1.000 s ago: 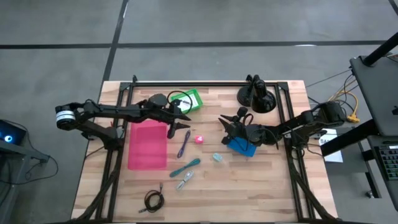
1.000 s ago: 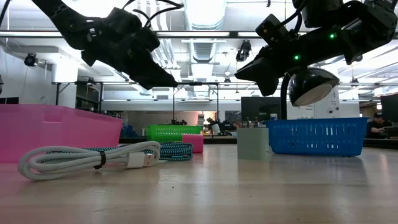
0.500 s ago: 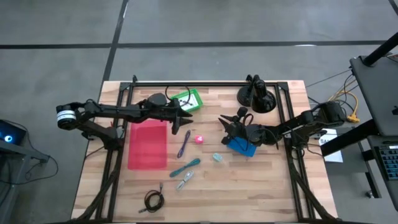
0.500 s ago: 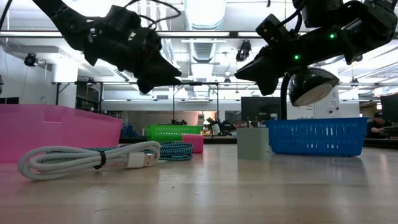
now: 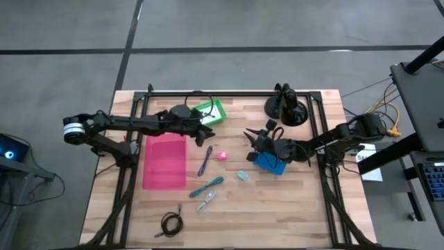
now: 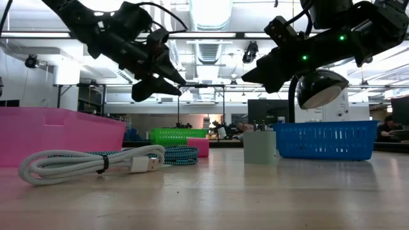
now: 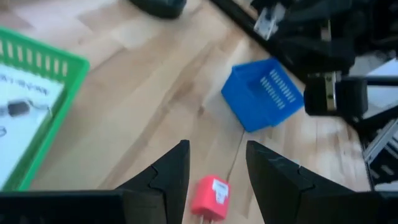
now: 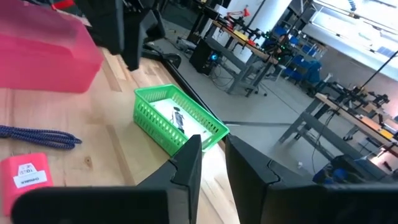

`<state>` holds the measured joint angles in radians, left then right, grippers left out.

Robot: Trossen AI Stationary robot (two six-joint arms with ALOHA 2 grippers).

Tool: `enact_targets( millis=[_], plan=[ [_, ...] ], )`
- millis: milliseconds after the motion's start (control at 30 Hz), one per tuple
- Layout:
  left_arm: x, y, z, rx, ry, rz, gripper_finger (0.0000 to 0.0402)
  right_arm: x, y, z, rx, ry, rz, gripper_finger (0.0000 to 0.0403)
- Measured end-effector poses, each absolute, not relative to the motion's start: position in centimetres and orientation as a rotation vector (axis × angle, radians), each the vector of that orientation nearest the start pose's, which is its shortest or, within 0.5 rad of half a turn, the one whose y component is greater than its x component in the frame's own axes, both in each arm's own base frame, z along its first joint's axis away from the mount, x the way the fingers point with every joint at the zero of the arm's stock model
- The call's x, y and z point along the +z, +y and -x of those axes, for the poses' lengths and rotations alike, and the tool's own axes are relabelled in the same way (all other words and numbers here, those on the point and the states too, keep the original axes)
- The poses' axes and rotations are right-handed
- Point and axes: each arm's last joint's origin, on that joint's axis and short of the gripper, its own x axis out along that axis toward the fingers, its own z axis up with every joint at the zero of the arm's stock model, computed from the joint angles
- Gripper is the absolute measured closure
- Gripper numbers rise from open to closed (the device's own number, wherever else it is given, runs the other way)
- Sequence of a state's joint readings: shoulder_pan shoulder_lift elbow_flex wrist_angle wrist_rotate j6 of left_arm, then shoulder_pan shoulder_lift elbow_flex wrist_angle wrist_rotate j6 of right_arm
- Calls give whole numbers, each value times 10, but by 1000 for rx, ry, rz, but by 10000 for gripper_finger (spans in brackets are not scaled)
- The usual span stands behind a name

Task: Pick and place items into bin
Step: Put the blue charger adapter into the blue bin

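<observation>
My left gripper (image 5: 208,131) hangs open above the table between the green basket (image 5: 209,111) and the pink-red piece (image 5: 222,155); in its wrist view the piece (image 7: 211,196) shows between its fingers, below them. My right gripper (image 5: 250,136) hangs open and empty above the table beside the blue basket (image 5: 269,164). Lying flat on the wood are the purple cable bundle, the teal cable bundle, the pale blue bit (image 5: 243,176), the white coiled cable and the black coiled cable (image 5: 171,223). A pale green block (image 6: 259,147) stands upright.
A pink bin (image 5: 164,161) sits left of the items. A black lamp base (image 5: 286,107) stands at the far edge. The white coiled cable (image 6: 89,163) lies near the low camera. Black frame rails (image 5: 125,187) run along both table sides. Bare wood lies near the front edge.
My left gripper has turned about its wrist, shifting only slightly and keeping its height. My right gripper and the items have stayed where they were.
</observation>
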<state>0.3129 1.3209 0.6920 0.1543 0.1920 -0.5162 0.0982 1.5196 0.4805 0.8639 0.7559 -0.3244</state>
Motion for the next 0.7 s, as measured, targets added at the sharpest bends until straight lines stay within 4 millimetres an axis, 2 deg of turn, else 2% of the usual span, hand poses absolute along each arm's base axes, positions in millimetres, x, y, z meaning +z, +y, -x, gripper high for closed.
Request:
enact_targets(
  millis=[200, 333, 500, 700],
  plan=[
    [230, 63, -271, 214, 429, 556, 260, 169, 10, -269, -611, 274, 396, 343],
    [237, 58, -273, 203, 407, 482, 260, 173, 28, -268, -532, 227, 420, 342],
    [242, 57, -269, 190, 394, 397, 260, 178, 57, -266, -343, 158, 436, 342],
    [245, 55, -263, 178, 381, 358, 260, 177, 74, -263, -276, 151, 392, 306]
  ],
)
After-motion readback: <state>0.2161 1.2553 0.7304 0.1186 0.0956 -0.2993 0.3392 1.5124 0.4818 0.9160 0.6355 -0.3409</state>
